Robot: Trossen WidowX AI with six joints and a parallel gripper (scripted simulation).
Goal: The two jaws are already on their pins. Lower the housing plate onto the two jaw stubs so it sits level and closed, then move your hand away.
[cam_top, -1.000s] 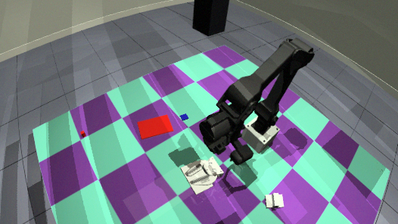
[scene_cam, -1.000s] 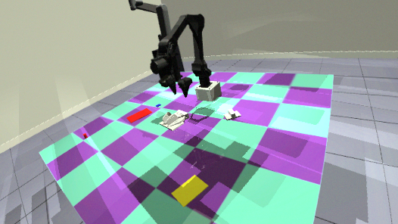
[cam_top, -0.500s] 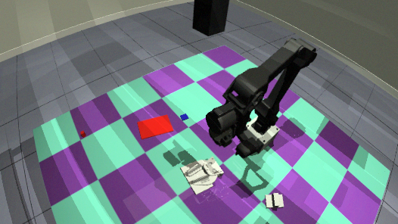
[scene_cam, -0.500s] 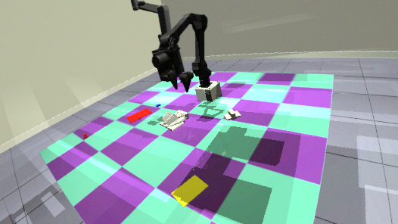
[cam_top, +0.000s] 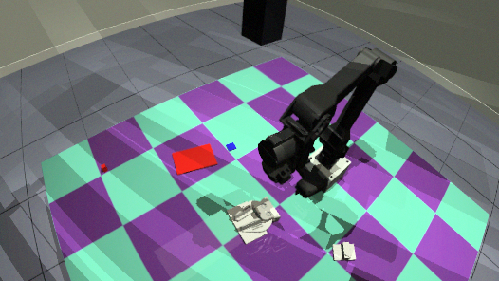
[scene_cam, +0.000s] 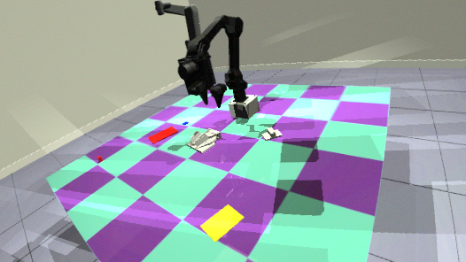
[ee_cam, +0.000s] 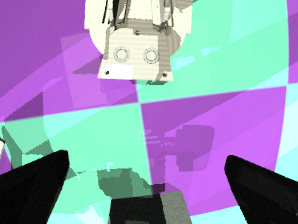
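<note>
A pale housing plate [cam_top: 264,209] [scene_cam: 212,134] [ee_cam: 135,65] lies over the jaw assembly [cam_top: 252,232] [scene_cam: 200,145] on a purple-and-mint checkered mat [cam_top: 157,244] [scene_cam: 164,188] [ee_cam: 215,107]. Well apart from it, the open, empty gripper [cam_top: 287,186] [scene_cam: 212,105] [ee_cam: 149,161] hangs fingers-down above the mat, near the robot's base, beneath a sharply folded black arm [cam_top: 339,85] [scene_cam: 233,49]. A red rectangle [cam_top: 194,159] [scene_cam: 163,134] lies near the assembly.

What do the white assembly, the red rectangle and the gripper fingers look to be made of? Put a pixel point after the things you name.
White assembly [cam_top: 253,227] [scene_cam: 203,142] [ee_cam: 137,42]: probably matte printed plastic, since fine ridges run across its off-white faces; painted metal is possible.
Red rectangle [cam_top: 194,159] [scene_cam: 163,135]: flat, even colour without grain; card or plastic, I cannot tell which.
Gripper fingers: black, dull and smooth, likely plastic.
</note>
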